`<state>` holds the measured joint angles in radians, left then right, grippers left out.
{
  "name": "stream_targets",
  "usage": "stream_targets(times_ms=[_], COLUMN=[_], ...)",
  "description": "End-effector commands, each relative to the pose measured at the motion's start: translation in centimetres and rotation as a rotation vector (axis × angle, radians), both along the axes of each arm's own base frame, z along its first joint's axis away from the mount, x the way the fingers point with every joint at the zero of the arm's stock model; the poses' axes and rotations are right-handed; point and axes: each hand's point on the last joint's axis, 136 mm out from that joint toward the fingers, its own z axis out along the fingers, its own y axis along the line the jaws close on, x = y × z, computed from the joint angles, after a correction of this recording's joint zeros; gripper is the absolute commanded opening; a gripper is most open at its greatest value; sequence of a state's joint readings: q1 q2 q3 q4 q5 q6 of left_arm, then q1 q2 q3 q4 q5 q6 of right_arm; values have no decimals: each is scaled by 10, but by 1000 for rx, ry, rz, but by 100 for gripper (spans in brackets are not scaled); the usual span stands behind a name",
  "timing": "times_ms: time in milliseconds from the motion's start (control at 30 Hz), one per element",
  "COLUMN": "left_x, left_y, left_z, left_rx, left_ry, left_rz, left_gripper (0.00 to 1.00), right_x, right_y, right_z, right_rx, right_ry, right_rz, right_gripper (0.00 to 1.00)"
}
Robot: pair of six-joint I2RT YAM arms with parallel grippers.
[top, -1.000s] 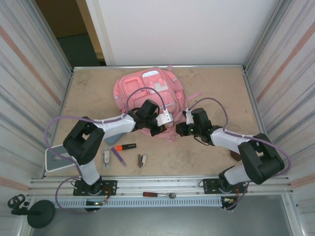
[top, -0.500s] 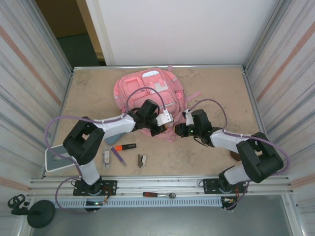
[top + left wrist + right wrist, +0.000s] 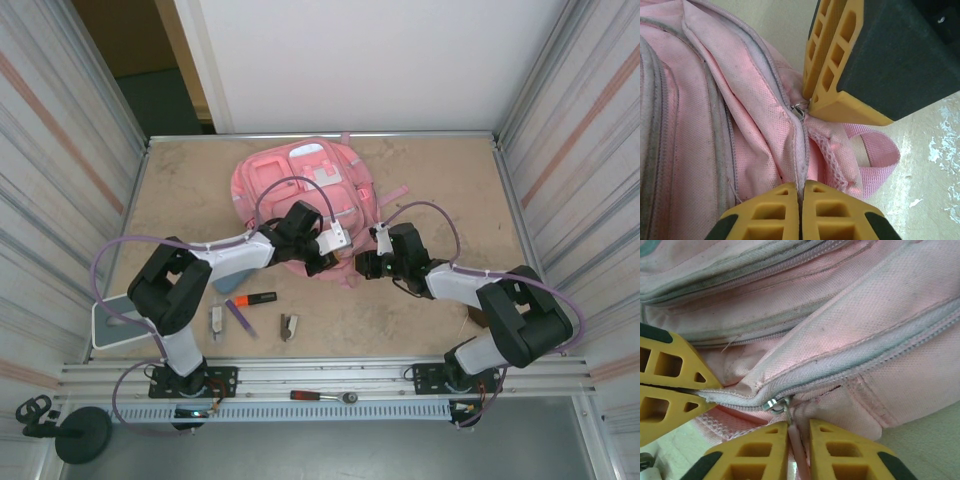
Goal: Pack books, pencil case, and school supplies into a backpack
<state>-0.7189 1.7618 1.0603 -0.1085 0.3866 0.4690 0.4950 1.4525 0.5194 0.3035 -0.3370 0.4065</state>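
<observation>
One backpack (image 3: 300, 175), one highlighter (image 3: 257, 297), one pen (image 3: 240, 318)

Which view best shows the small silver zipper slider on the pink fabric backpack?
Right wrist view: the silver zipper slider is close and sharp, its pull between the right gripper's fingers. The left wrist view shows it smaller; the top view leaves it too small to tell.

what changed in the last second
The right gripper edged a little left at the backpack, jaws about the zip pull. The left gripper kept its pinch on the backpack; highlighter and pen stayed put.
</observation>
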Motion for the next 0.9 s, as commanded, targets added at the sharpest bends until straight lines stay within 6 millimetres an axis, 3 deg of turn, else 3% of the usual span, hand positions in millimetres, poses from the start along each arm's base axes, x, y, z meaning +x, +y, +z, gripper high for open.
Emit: stream_targets(times_ms=[0, 100, 333, 400, 533, 633, 733, 867], left_x=[3, 4, 11, 16, 24, 21, 10, 1], left_y=[1, 10, 39, 48, 58, 56, 44, 24], left_z=[29, 36, 41, 43, 43, 43, 47, 52], left_rx=[-78, -101, -96, -97, -73, -65, -44, -38], left_ry=[-22, -35, -67, -74, -102, -96, -123, -164], left_rz=[-1, 2, 38, 59, 89, 90, 65, 20], left_gripper=[0, 0, 0, 0, 4, 26, 41, 48], right_x=[-7, -4, 14, 15, 14, 10, 6, 3], right_y=[-15, -26, -66, -69, -52, -35, -21, -10], right_z=[-15, -8, 5, 6, 17, 30, 45, 67], right_rx=[-79, -116, -237, -251, -193, -156, -110, -53], right_ry=[22, -12, -16, -13, -44, -87, -125, -176], right_rz=[-21, -55, -229, -245, -201, -158, -125, -103], right_gripper=[8, 0, 0, 0, 0, 0, 0, 0])
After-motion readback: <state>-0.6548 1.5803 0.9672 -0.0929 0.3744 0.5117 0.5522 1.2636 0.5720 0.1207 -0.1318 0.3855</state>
